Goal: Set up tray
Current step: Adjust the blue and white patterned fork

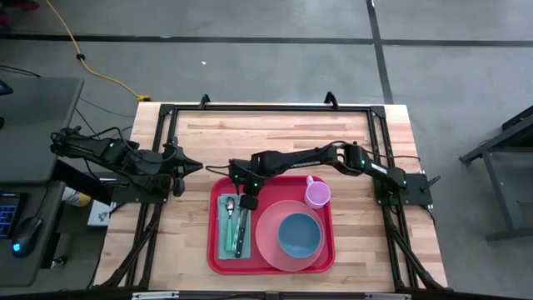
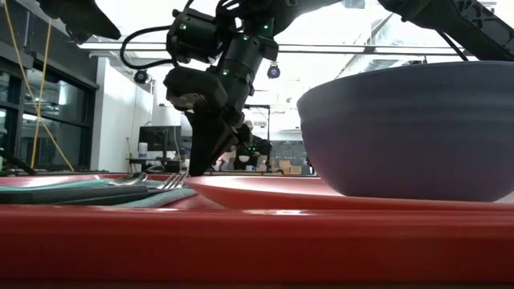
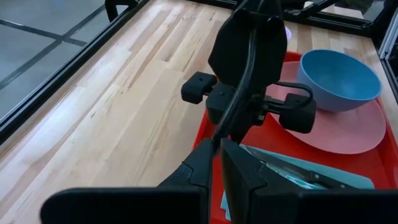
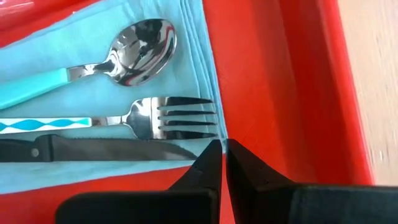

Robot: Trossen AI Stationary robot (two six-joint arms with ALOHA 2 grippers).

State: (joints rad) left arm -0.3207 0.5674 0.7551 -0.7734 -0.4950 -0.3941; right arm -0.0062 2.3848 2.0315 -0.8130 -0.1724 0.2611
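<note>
The red tray (image 1: pixel 215 250) lies on the wooden table's middle. On its left side a teal napkin (image 4: pixel 186 37) carries a spoon (image 4: pixel 140 40), a fork (image 4: pixel 168 118) and a black-handled knife (image 4: pixel 112 149), laid side by side. The pink plate (image 1: pixel 271 242) with the blue bowl (image 1: pixel 300 235) fills the tray's right side, and a pink cup (image 1: pixel 316 193) stands at its far right corner. My right gripper (image 4: pixel 222 155) is shut and points down over the napkin's far end, at the knife's tip. My left gripper (image 3: pixel 219 155), shut, hovers left of the tray. My right gripper comes from above, pointing down, with its shut fingertips right at the knife's tip (image 4: pixel 193 155) and the napkin's far edge. I cannot tell whether they touch the knife, the napkin or the tray floor.
A black frame (image 1: pixel 266 108) runs along the table's far edge and sides. Bare wood (image 1: pixel 275 142) lies between that frame and the tray. My right arm (image 1: pixel 333 158) stretches across the tray's far edge, close to the cup.
</note>
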